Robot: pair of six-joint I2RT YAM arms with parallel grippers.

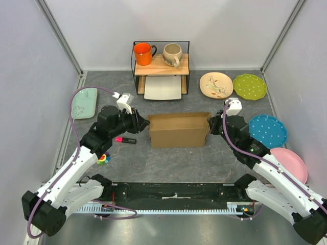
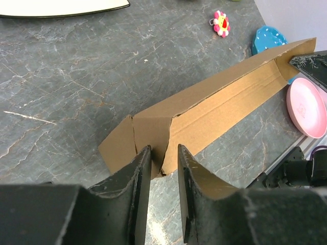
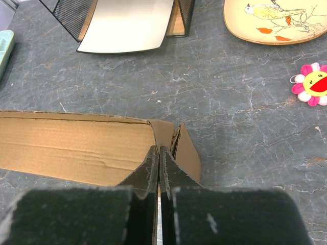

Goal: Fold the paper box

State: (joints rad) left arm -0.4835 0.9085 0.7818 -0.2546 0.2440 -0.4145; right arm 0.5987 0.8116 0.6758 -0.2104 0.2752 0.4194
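The paper box is a brown cardboard box standing open-topped in the middle of the table. My left gripper is at its left end. In the left wrist view the box runs away from the gripper, which is open, its jaws on either side of the end wall's near corner. My right gripper is at the box's right end. In the right wrist view this gripper is shut, its tips against the end wall of the box, with a loose flap just to the right.
A wire and wood shelf at the back holds an orange mug and a beige mug, with a white tray beneath. Plates lie to the right: cream, green, blue and pink. A mint tray, a pink marker and a flower toy lie to the left.
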